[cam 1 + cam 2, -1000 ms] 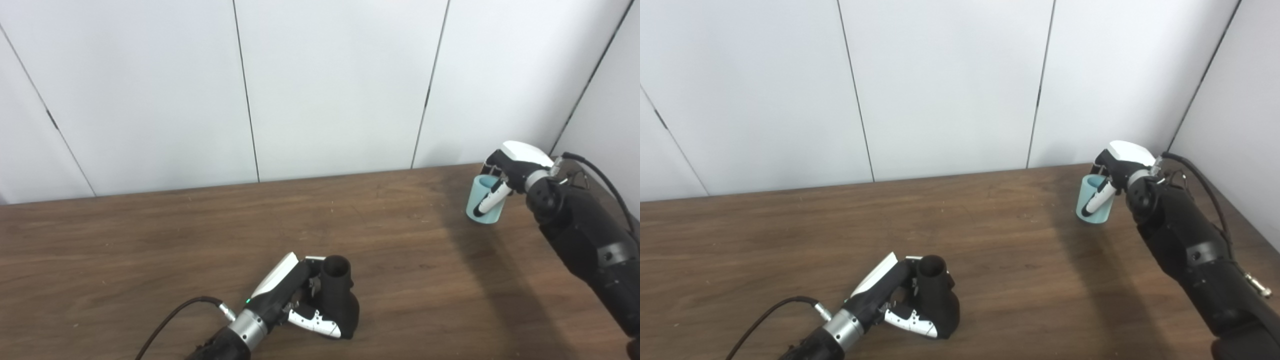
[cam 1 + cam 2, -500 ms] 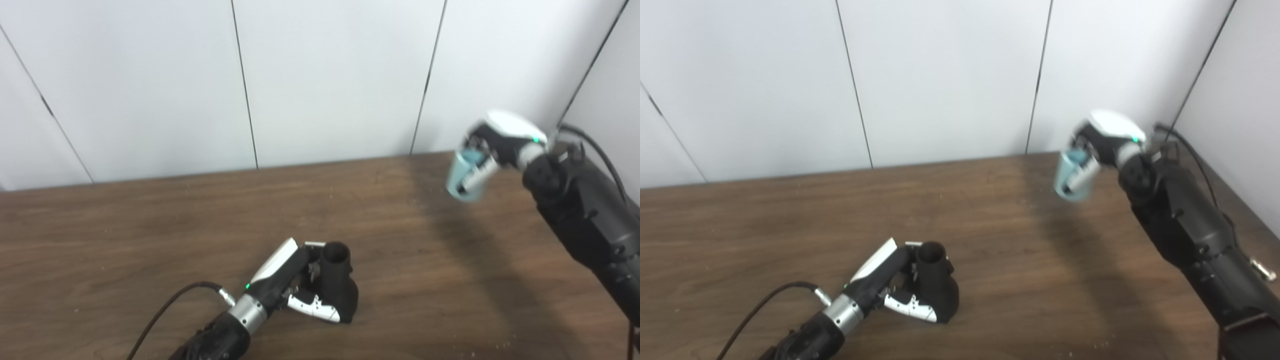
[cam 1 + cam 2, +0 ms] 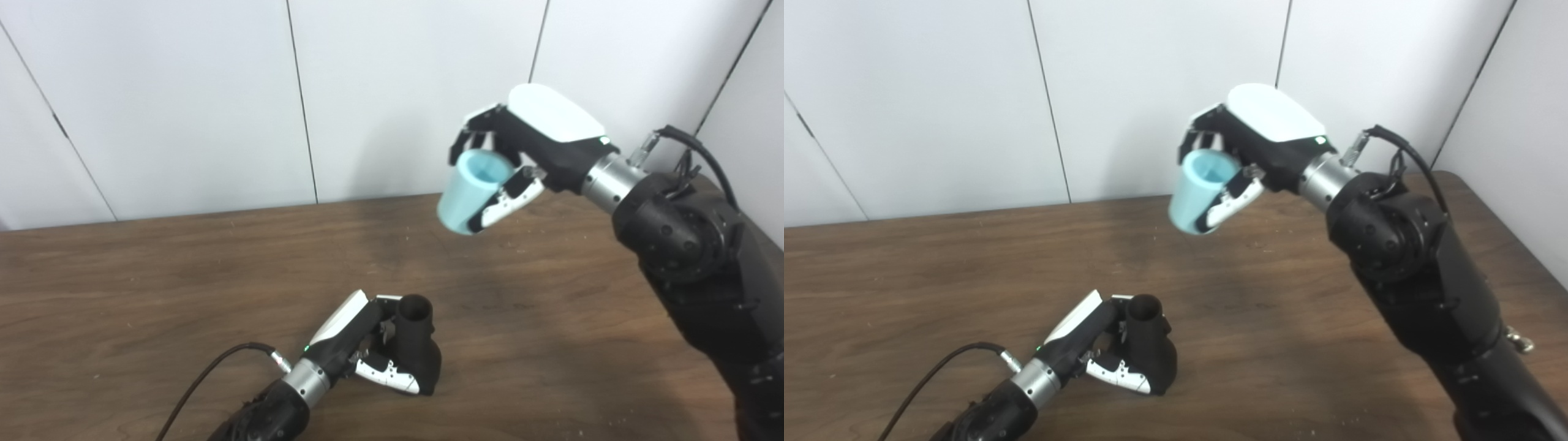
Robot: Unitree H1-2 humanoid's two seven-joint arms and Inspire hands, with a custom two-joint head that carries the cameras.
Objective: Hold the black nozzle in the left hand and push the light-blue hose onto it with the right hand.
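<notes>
White wall panels point(image 3: 398, 92) back the brown wooden table point(image 3: 122, 294).

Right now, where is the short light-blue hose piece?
The light-blue hose piece is held in the air by the right hand, above the table's far side, up and right of the black nozzle.

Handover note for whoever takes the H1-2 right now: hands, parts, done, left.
Left hand: shut on the black nozzle, which stands on the table with its open end up.
Right hand: shut on the light-blue hose, held in the air, tilted, up and to the right of the nozzle.
Done: both parts gripped, hose lifted off the table.
Left: bring the hose over the nozzle's opening, line it up and push it on. The two parts are well apart, nothing mated yet.
</notes>
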